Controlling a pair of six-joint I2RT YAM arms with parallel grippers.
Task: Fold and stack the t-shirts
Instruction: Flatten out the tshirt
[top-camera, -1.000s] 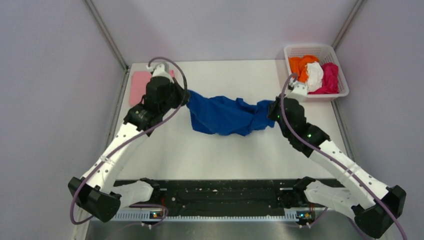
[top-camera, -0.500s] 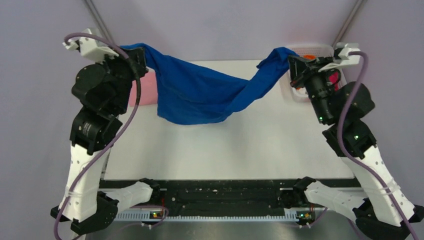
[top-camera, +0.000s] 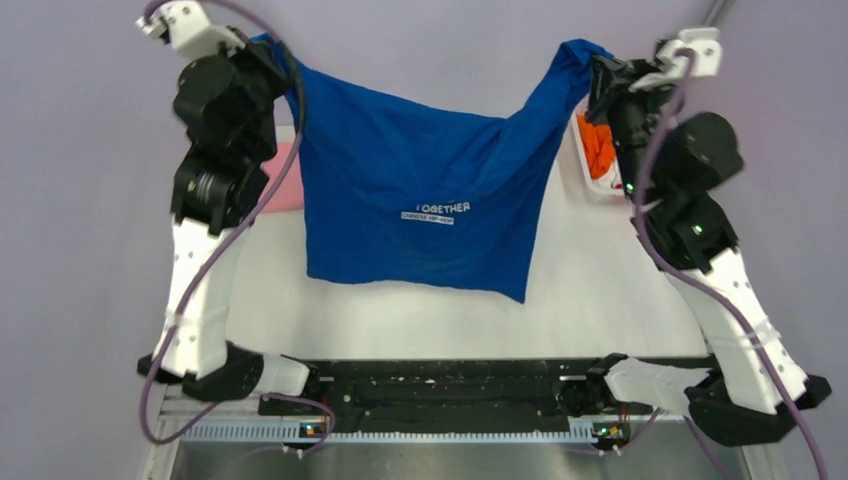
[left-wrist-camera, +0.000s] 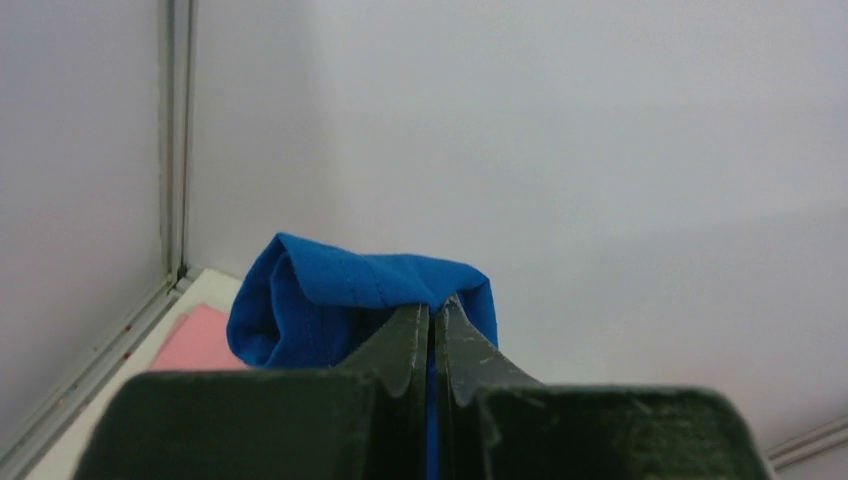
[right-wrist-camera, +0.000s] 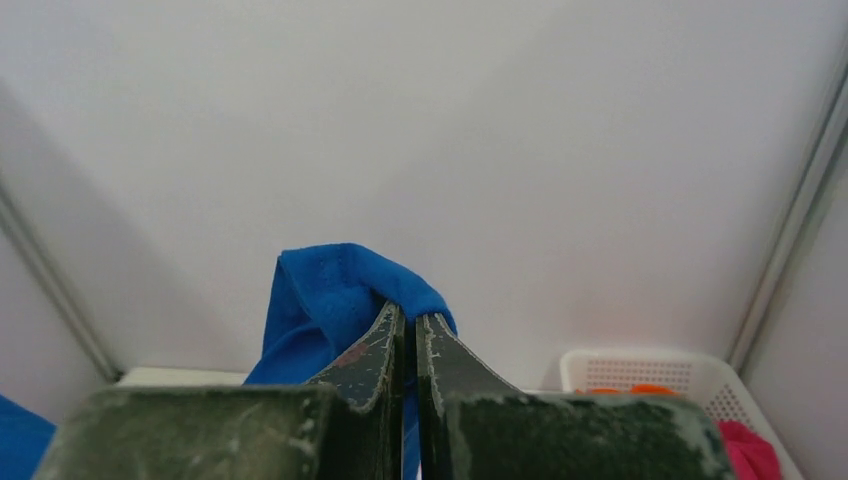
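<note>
In the upper left, the left gripper (top-camera: 272, 48) is clamped on one corner of the blue t-shirt (top-camera: 400, 170). The shirt hangs spread across the middle, and its hem is possibly clear of the table (top-camera: 600, 290). In the upper right, the right gripper (top-camera: 592, 68) pinches the other corner, above the orange t-shirt (top-camera: 600, 150).

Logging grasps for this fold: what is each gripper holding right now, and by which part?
Both hold the blue t-shirt: the left gripper pinches its upper left corner, the right gripper its upper right corner, and it hangs spread between them.
</note>
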